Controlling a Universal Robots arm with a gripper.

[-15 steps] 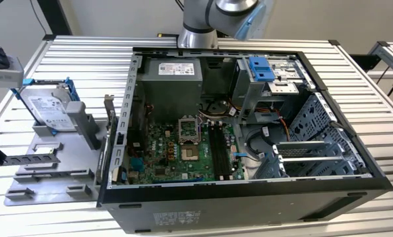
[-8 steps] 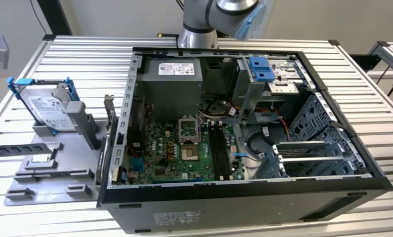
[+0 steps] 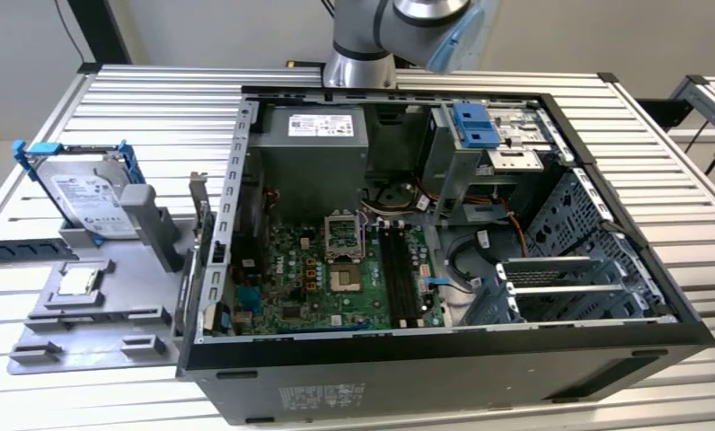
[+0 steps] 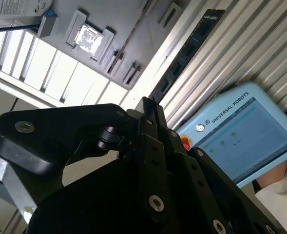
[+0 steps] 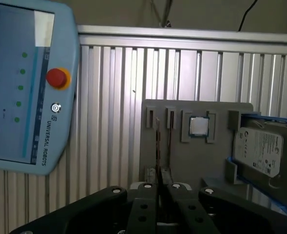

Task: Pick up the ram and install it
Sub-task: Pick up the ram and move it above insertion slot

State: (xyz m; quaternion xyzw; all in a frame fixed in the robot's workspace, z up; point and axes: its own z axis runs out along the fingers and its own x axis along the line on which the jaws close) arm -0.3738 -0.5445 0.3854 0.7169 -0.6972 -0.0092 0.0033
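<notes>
Slatted tabletop (image 5: 109, 97) below. End effector (image 5: 159, 187) pinching ram (image 4: 184, 53) by one end; suggest firm grip, no twist during carry.

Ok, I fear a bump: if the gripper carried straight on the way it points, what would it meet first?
Likely the grey holder tray, at the part beside the square chip. The gripper, shut on the ram, points there in the first wrist view; depth is unclear.

The gripper (image 5: 159, 189), fingers together, hangs above a grey holder (image 5: 197, 161) on the slatted table (image 5: 109, 97). The holder carries the ram (image 5: 158, 144) edge-on, a chip (image 5: 198, 126) and a hard drive (image 5: 258, 152). A pendant (image 5: 21, 87) is near the holder.
</notes>
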